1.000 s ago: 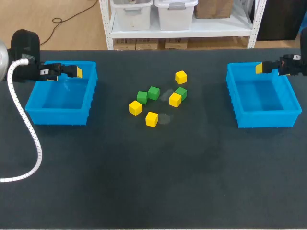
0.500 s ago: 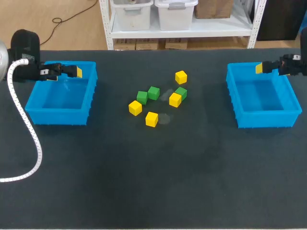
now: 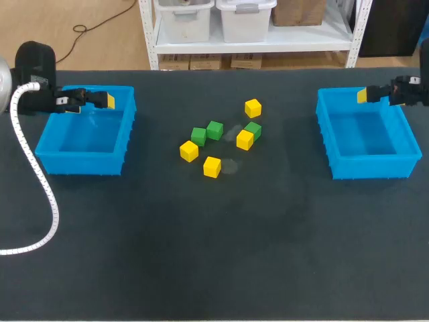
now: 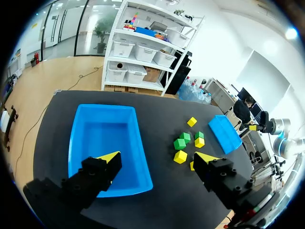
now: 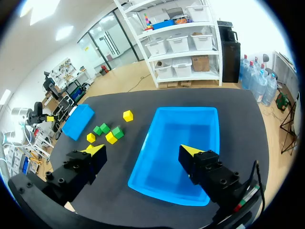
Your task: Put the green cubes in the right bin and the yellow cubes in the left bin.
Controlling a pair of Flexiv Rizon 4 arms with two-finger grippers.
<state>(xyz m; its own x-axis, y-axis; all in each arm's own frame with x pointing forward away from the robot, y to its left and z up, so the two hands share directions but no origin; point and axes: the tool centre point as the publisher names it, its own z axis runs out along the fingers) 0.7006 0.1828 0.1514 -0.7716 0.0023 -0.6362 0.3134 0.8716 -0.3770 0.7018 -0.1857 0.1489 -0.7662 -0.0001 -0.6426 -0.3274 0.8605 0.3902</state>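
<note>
Several yellow cubes (image 3: 253, 108) and three green cubes (image 3: 214, 130) lie loose together on the dark table between two blue bins. My left gripper (image 3: 107, 100) hangs open over the far rim of the left bin (image 3: 84, 161). In the left wrist view its fingers (image 4: 108, 160) stand wide apart above that bin (image 4: 102, 138), with the cubes (image 4: 179, 143) off to one side. My right gripper (image 3: 362, 94) hovers open above the far rim of the right bin (image 3: 367, 168). The right wrist view shows the right gripper (image 5: 143, 151) over the bin (image 5: 183, 143). Neither holds anything, and both bins look empty.
A white corrugated cable (image 3: 40, 188) loops from my left arm across the table's left side. The cubes sit a little behind the table's middle, and the near half of the table is bare dark mat (image 3: 221, 255).
</note>
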